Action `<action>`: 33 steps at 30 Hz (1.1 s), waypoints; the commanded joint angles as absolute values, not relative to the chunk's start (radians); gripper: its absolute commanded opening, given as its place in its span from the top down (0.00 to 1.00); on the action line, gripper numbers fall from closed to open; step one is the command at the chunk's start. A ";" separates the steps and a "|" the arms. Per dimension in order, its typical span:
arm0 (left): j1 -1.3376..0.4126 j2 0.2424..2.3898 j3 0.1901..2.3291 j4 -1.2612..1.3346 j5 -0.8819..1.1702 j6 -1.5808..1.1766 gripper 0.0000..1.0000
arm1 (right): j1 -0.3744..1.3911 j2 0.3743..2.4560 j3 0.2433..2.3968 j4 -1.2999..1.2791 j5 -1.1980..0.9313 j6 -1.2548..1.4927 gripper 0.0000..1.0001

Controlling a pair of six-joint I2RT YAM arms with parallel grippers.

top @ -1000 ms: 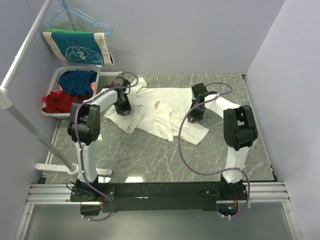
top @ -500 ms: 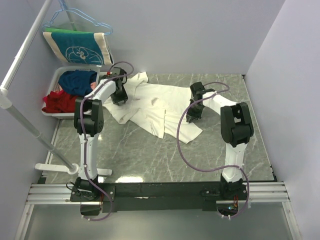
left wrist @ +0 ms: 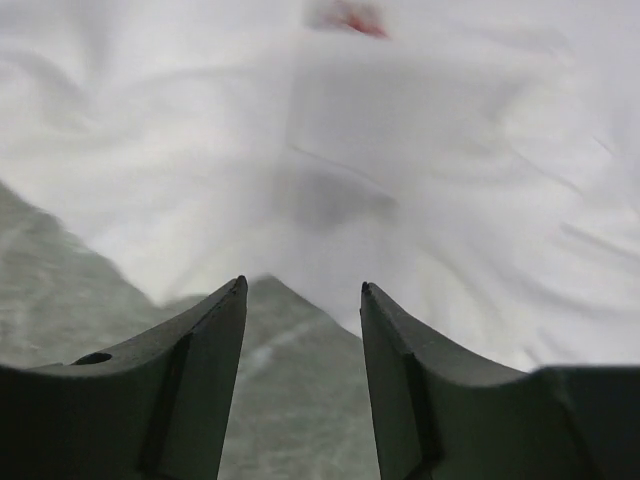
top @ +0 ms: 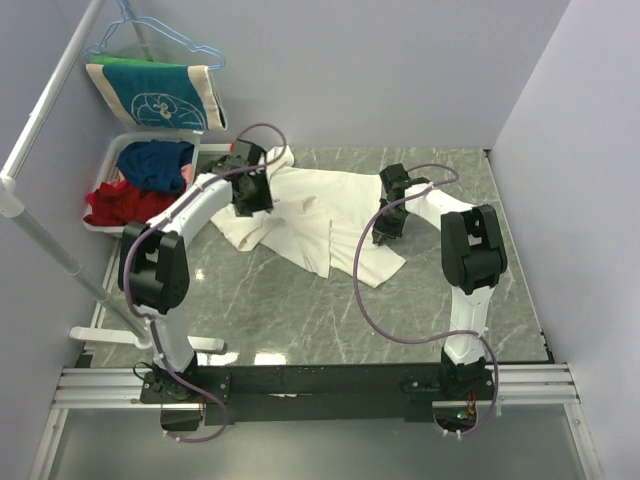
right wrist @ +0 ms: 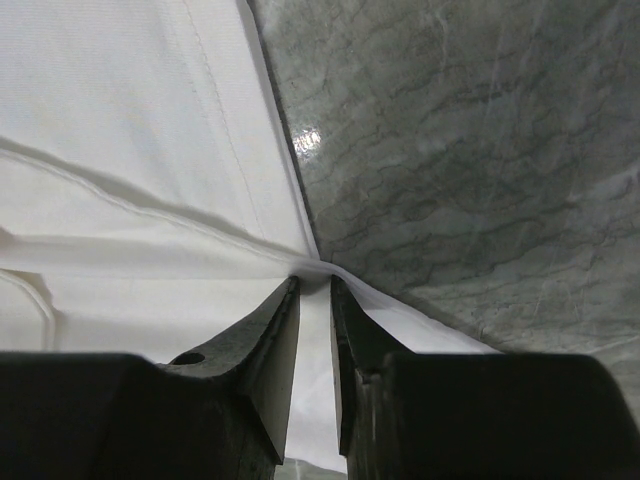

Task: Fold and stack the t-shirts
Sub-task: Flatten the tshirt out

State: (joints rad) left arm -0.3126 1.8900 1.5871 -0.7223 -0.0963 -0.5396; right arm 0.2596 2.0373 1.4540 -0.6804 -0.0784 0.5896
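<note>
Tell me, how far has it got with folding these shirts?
Nothing looks folded or stacked yet. In hand: the white t-shirt lies rumpled on the table; the right gripper pinches its edge, while the left gripper hangs open above the cloth, holding nothing. Left: folding it, then presumably the blue and red clothes heaped in the basket.

Cream-white t-shirt (top: pixel 300 205), rumpled, unevenly spread, lying at far middle of table (top: pixel 300 300).

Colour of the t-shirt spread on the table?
Cream-white soft cloth t-shirt; top external view shows it best.
</note>
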 commanded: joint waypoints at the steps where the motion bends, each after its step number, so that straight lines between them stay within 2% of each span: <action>1: -0.417 1.819 1.522 -0.697 0.011 -0.586 0.45 | 0.267 2.028 1.434 -0.654 -0.034 0.589 0.73; 12: -0.639 1.856 1.456 -0.650 0.052 -0.666 0.45 | 0.267 1.968 1.353 -0.615 -0.018 0.586 0.73; 19: -0.695 1.859 1.382 -0.620 0.040 -0.684 0.44 | 0.268 1.959 1.310 -0.580 -0.026 0.589 0.73; 33: -0.787 1.933 1.491 -0.678 0.003 -0.703 0.45 | 0.238 1.936 1.262 -0.555 -0.048 0.584 0.73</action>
State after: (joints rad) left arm -0.7696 1.9503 1.4208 -0.6617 0.0235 -0.6792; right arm 0.2501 1.9419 1.2934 -0.5148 -0.0837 0.5938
